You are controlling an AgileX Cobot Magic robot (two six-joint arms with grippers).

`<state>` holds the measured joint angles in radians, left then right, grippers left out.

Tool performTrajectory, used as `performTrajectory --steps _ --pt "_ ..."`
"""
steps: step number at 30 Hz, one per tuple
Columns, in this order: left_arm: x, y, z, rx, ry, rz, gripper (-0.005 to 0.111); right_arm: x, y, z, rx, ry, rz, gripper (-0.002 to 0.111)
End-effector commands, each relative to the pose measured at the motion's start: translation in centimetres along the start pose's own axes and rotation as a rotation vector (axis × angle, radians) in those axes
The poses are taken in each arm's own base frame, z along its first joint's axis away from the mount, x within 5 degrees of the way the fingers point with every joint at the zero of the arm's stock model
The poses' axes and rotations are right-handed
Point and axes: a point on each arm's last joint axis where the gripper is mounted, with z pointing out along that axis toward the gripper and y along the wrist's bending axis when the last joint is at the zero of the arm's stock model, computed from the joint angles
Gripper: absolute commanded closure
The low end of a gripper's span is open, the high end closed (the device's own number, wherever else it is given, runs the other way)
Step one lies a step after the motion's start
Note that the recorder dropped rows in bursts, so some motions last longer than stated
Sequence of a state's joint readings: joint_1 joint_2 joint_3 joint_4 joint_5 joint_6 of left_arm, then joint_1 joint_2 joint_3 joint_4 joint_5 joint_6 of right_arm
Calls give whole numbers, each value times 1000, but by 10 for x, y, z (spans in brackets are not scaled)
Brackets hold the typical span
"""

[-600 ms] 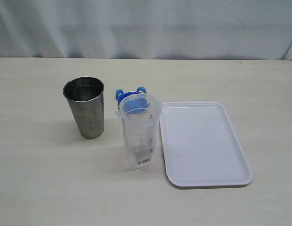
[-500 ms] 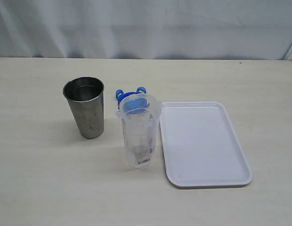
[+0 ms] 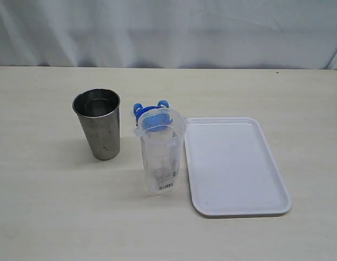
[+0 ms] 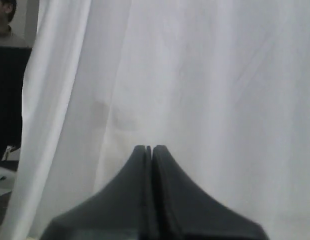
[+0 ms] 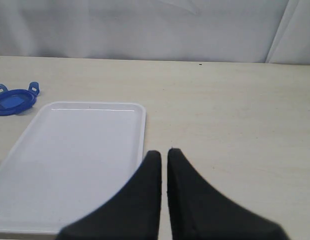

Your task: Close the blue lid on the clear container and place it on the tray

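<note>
Exterior view: a pale wooden table [image 3: 49, 206] fills the frame, with a white curtain [image 3: 168, 32] hanging across the top. Near the centre stands the clear container [image 3: 162, 160], upright on the table, its mouth uncovered and a white barcode label near its base. Directly behind it, a little higher in the frame, lies the blue lid [image 3: 139, 109], flat on the table; two of its flaps show above the container's rim, and the rest shows as blue through the clear plastic. The tray [image 3: 233, 163], white and holding nothing, lies to the right of centre. Its left edge runs just beside the container, and it is unclear whether the two touch. A grey steel cup [image 3: 98, 130] stands upright left of centre, near the container but apart from it.

Left wrist view: the left gripper [image 4: 149, 149] has its dark jaws pressed together with nothing between them, seen against the white curtain.

Right wrist view: the right gripper [image 5: 164, 152] has its jaws closed to a thin slit, holding nothing. It is held well short of the tray, pointing nearly level toward it. The blue lid [image 5: 12, 99] lies on the table just off a corner of the tray.
</note>
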<state>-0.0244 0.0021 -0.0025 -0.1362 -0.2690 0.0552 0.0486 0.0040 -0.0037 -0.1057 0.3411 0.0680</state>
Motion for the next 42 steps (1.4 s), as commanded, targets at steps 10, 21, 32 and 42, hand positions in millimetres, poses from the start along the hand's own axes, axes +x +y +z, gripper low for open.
performTrajectory --steps 10,21,32,42 --pt "-30 -10 30 90 -126 -129 76 1 0 0 5 0 -5 104" --pt "28 -24 85 245 139 -21 25 1 0 0 5 0 -5 104" --pt "103 -39 123 454 398 2 25 1 0 0 5 0 -5 104" --pt "130 -40 129 477 466 -41 25 1 0 0 5 0 -5 104"
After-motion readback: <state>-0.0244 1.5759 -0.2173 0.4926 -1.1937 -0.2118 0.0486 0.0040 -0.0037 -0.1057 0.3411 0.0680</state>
